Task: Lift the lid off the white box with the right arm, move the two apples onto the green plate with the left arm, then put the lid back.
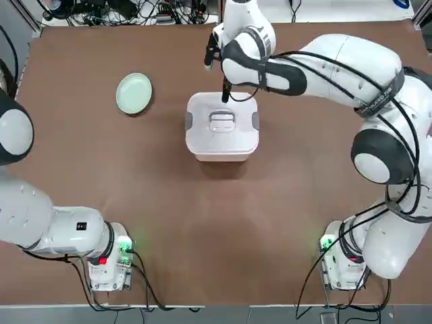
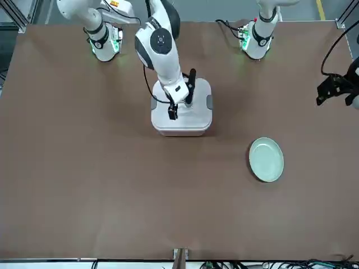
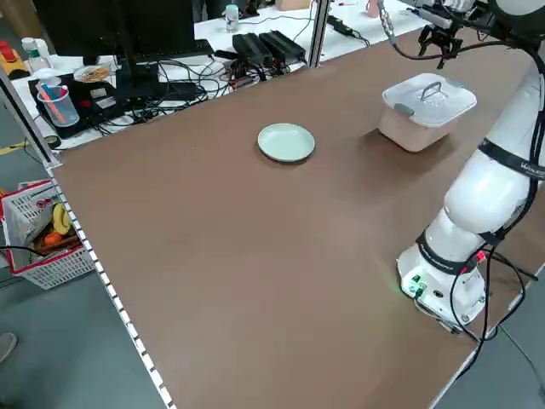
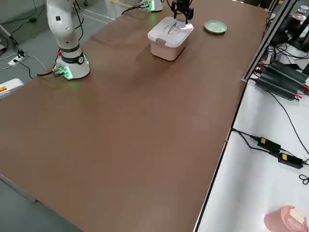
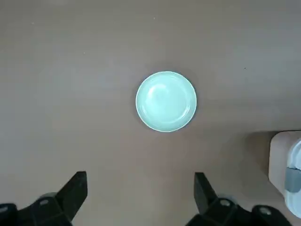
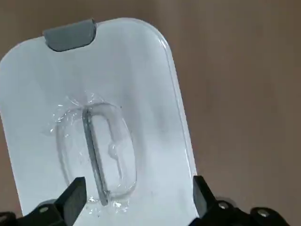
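Lid [image 1: 221,124] covers white box [image 3: 413,134].

Brown, flat, matte rectangular tabletop [image 3: 281,256] observed, soft shadows on its surface. Smooth grey floor [image 3: 77,341] beyond its edge; yellow floor stripe noted in the front view. White rectangular side desk [image 4: 241,188] adjoins, carrying a wide black monitor [image 3: 119,30], tangled black cables [image 3: 183,85] and a pink rounded container [image 4: 286,219]. Red-and-white plastic basket [image 3: 55,247] stands on the floor, yellow bananas [image 3: 61,218] inside.
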Controlling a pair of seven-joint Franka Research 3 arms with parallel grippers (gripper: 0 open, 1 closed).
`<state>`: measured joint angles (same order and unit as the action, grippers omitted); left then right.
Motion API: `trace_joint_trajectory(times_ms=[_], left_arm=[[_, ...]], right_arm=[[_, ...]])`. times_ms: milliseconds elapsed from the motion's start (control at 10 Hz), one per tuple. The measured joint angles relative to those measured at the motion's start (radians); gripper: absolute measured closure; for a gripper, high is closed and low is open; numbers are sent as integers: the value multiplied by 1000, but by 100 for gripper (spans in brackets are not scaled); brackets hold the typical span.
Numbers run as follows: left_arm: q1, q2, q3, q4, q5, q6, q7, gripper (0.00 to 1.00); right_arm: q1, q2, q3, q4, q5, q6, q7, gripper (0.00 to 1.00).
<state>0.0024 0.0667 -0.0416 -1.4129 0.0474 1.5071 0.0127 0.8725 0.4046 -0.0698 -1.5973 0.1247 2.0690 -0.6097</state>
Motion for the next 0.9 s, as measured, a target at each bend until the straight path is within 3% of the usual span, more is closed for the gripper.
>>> trace_joint_trajectory(times_ms=[900], left_arm=[[3, 0, 2, 0, 0, 0, -1, 0]], right_arm=[[20, 20, -6, -45, 49, -10, 7, 0]])
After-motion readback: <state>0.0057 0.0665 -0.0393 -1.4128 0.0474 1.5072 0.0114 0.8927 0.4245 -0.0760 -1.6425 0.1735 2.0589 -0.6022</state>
